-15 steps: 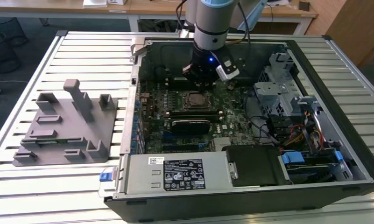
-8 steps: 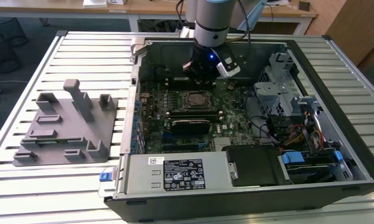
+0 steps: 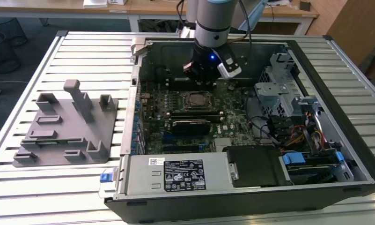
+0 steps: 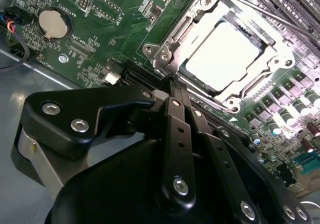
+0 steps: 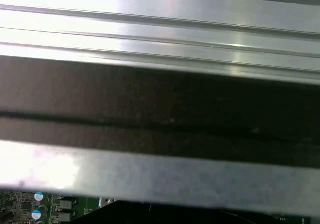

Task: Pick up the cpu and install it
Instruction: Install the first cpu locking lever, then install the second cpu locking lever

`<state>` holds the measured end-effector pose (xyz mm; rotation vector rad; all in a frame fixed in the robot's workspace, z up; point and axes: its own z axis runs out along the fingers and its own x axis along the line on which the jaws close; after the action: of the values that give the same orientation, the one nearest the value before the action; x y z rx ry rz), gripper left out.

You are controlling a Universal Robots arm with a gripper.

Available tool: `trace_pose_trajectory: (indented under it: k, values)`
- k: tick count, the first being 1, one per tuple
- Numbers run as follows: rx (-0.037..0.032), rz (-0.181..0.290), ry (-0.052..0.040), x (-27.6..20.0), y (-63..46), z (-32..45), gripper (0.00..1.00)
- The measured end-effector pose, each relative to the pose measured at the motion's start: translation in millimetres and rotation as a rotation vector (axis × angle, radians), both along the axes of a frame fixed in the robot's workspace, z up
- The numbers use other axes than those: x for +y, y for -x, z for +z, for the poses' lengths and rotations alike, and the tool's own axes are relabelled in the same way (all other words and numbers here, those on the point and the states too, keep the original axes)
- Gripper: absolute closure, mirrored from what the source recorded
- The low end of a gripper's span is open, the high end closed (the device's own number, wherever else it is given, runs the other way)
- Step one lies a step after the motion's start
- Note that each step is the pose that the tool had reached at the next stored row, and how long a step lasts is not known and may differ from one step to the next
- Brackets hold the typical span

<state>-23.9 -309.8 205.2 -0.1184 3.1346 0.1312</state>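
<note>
Cpu [image 4: 223, 55] lies seated in socket [image 4: 172, 36]; hand [image 4: 172, 84] hovers beside, fingers together.

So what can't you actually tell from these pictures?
- Whether the cpu is fully seated in the socket: second wrist view, the glare hides it.
- What the end effector holds, if anything: its black links cover the tips.
- Case interior: first wrist view, the wall blocks it.

Slatted metal table [image 3: 81, 56] with open computer case [image 3: 337, 154] and grey plastic fixture [image 3: 69, 126] side by side on it
</note>
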Motion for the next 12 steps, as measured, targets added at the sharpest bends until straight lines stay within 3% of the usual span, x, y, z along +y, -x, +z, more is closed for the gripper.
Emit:
trace_pose_trajectory:
  k: [12]
  values:
    - [0.0001, 0.000, 0.0001, -4.3, 0.0, 0.0, 0.89]
